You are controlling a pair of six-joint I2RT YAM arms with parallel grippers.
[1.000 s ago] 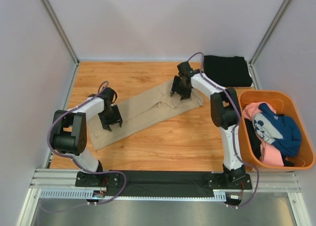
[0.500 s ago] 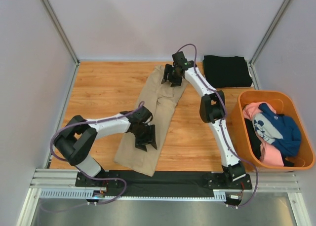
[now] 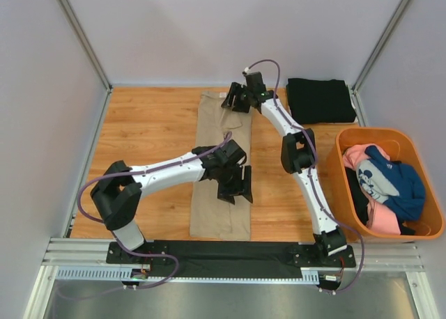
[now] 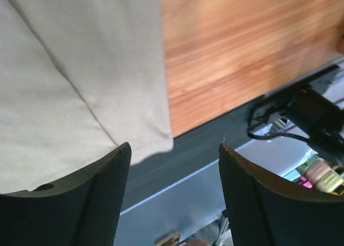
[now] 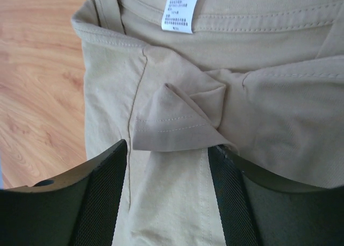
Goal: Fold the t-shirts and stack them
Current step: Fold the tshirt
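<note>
The tan t-shirt (image 3: 219,134) lies folded into a long narrow strip, running from the far edge toward the near edge at the table's middle. My left gripper (image 3: 235,188) is open and empty over the strip's near right edge. In the left wrist view the tan cloth (image 4: 80,69) lies beside my left fingers (image 4: 102,203). My right gripper (image 3: 234,99) is open over the collar end. The right wrist view shows the collar label (image 5: 177,9) and a folded sleeve (image 5: 177,122). A folded black t-shirt (image 3: 320,100) lies at the far right. Pink (image 3: 357,155) and blue cartoon-print (image 3: 387,180) shirts lie in the tub.
The orange plastic tub (image 3: 418,228) stands on the table's right side. A black mat strip (image 3: 230,253) and a metal rail run along the near edge. White walls enclose the wooden table (image 3: 153,117) on three sides.
The tan shirt swung from a diagonal lie to straight front-to-back. My left gripper moved right and nearer along it. My right gripper moved left to the far collar end.
</note>
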